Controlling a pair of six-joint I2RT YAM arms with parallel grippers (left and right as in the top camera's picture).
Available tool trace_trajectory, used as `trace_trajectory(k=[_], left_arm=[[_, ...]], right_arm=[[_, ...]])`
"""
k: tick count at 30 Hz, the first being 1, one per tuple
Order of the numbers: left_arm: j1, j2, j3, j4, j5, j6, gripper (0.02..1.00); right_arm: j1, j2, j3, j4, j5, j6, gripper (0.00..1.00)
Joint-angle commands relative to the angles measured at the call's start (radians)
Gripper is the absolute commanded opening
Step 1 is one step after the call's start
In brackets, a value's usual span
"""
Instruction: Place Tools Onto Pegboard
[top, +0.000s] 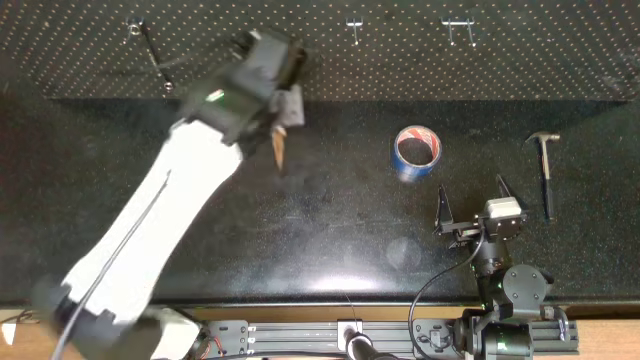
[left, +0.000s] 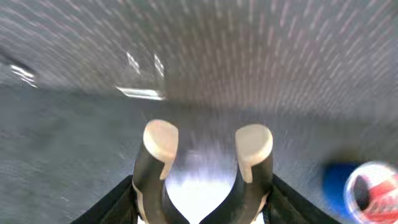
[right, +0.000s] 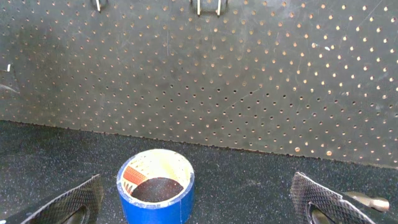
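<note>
- Black pegboard (top: 400, 60) backed a dark table (top: 330, 230); a wrench (top: 152, 55) hung there.
- Hammer (top: 545, 172) lay flat beside the tape roll (top: 415, 152).
- Left gripper (left: 207, 140) and right gripper (top: 470, 208) gaped, empty.
- Hammer was probably rigid and head-heavy; best gripped on its handle, near the head.

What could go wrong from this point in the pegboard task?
The left end effector, open and empty, is near the pegboard and not far from the hanging wrench; a careless swing might knock the wrench off its hook. The tape roll looks wide next to the open right end effector, so a grasp across it could slip.
</note>
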Motion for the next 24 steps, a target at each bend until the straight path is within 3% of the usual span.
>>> trace_trajectory(k=[1, 4, 7, 20, 24], left_arm=[[0.073, -0.2, -0.241, 0.509, -0.37, 0.185, 0.029], [0.087, -0.202, -0.525, 1.19, -0.356, 0.402, 0.029], [0.088, -0.2, -0.679, 1.438, -0.354, 0.407, 0.029], [0.092, 0.003, -0.689, 1.646, -0.329, 0.388, 0.029], [0.092, 0.003, -0.843, 1.846, -0.328, 0.343, 0.029]], right_arm=[[-0.003, -0.007, -0.004, -0.002, -0.002, -0.013, 0.985], [-0.003, -0.007, -0.004, -0.002, -0.002, -0.013, 0.985], [-0.003, -0.007, -0.004, -0.002, -0.002, -0.013, 0.985], [-0.003, -0.007, -0.004, -0.002, -0.002, -0.014, 0.985], [-0.003, -0.007, -0.004, -0.002, -0.002, -0.013, 0.985]])
